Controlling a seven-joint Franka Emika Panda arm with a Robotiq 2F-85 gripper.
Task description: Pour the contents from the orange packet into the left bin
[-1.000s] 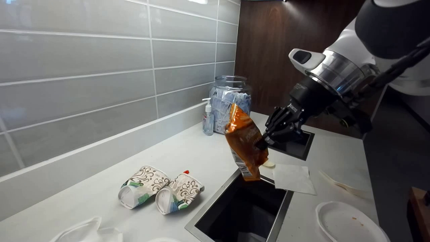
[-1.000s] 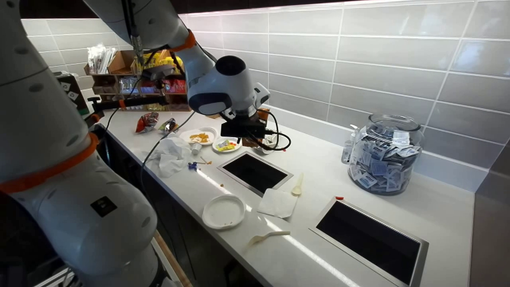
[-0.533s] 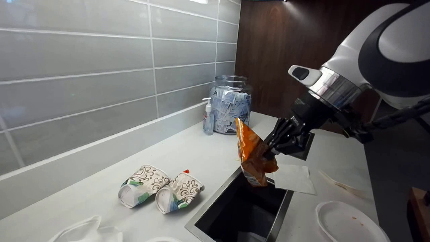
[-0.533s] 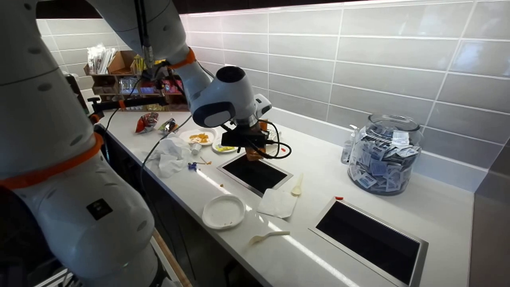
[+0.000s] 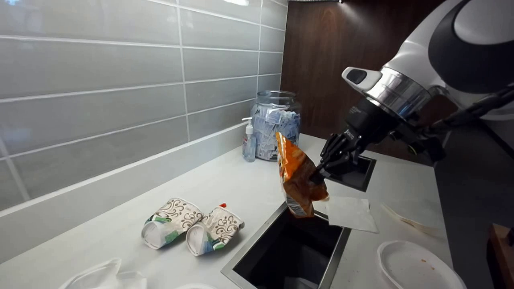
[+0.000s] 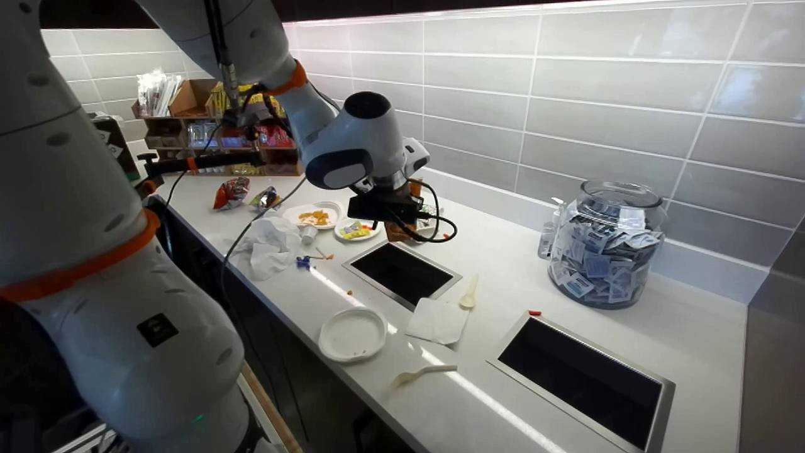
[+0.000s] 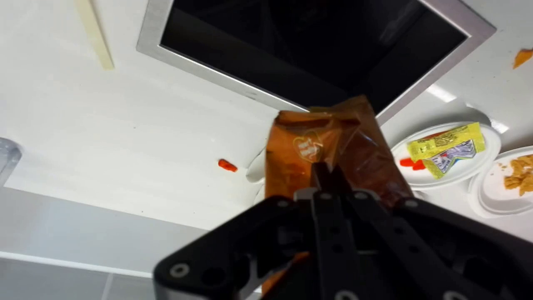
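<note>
The shiny orange packet (image 5: 299, 182) hangs tilted in my gripper (image 5: 316, 176), above the back end of the left bin. It shows partly behind the arm in an exterior view (image 6: 397, 233). In the wrist view, the fingertips (image 7: 327, 171) are closed on the packet (image 7: 287, 154). Its far end overlaps a corner of the left bin (image 7: 216, 76). The left bin is a dark opening with a metal rim in both exterior views (image 5: 256, 237) (image 6: 377, 282). I cannot see the packet's opening or anything falling from it.
A second dark opening (image 6: 661, 415) lies further along the counter. Two patterned paper cups (image 5: 172, 220) lie beside the bin. A napkin (image 6: 438, 321), a spoon (image 6: 470, 294), a white plate (image 6: 353, 333), a glass jar (image 6: 607, 251) and a pump bottle (image 5: 249, 144) stand or lie around.
The packet and gripper dipped toward the bin half a second ago and have risen part of the way back up. The packet stays in the gripper.
</note>
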